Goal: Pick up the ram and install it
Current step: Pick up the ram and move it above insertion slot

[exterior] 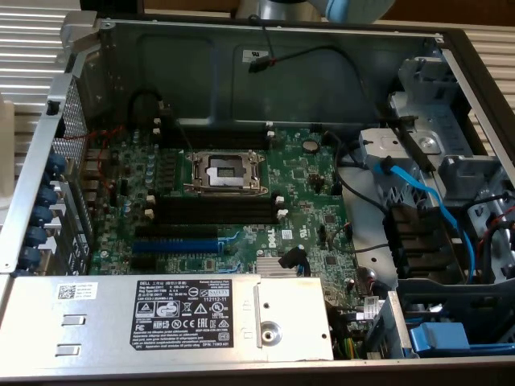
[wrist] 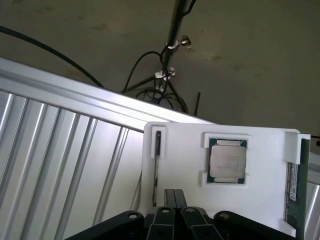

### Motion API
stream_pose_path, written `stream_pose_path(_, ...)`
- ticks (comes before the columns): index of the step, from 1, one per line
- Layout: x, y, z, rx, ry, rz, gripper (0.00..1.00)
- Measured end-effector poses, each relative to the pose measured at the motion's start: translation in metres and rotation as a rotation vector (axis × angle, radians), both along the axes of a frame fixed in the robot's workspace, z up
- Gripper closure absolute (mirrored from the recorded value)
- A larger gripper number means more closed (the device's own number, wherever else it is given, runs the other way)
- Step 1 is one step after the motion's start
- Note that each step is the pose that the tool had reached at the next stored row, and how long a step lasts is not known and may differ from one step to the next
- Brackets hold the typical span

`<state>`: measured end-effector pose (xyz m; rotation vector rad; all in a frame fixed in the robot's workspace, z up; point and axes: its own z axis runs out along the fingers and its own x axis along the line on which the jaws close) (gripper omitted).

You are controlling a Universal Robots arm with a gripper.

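Note:
The ram (wrist: 294, 186), a narrow green stick with a white label, stands on edge in a slot along one side of a white holder (wrist: 187, 175). My gripper (wrist: 175, 198) hovers over the holder's near edge, well to the side of the ram, with its black fingers pressed together and nothing between them. In the exterior view the open computer case shows the green motherboard (exterior: 306, 201). Its long black slots (exterior: 213, 211) with white end clips lie above and below the CPU socket (exterior: 224, 171) and hold nothing.
A CPU chip (wrist: 227, 161) sits in a recess in the middle of the white holder, which rests on a ribbed aluminium surface (wrist: 55, 150). In the case are a blue slot (exterior: 177, 242), a power supply (exterior: 161, 318), blue cables (exterior: 418, 193) and drive bays at the exterior view's right.

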<state>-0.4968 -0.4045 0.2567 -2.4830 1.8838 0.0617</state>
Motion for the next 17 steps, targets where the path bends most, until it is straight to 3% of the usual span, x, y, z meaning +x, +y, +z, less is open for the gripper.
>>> stream_pose_path(7, 0.010, -0.0022, -0.0122, 0.0024, 0.0021, -0.004, 0.90)
stream_pose_path(8, 0.011, -0.0022, -0.0130, 0.0023, 0.0079, -0.005, 0.90)
stream_pose_path(10, 0.011, -0.0022, -0.0139, 0.0024, 0.0273, -0.006, 0.90)
stream_pose_path(11, 0.011, -0.0022, -0.0146, 0.0032, 0.0336, -0.006, 0.90)
stream_pose_path(13, 0.014, -0.0022, -0.0168, 0.0057, 0.0400, -0.006, 0.90)
stream_pose_path(15, 0.019, -0.0022, -0.0199, 0.0062, 0.0422, -0.007, 0.90)
stream_pose_path(16, 0.021, -0.0022, -0.0211, 0.0070, 0.0459, -0.007, 0.90)
stream_pose_path(17, 0.021, -0.0022, -0.0216, 0.0073, 0.0544, -0.007, 0.90)
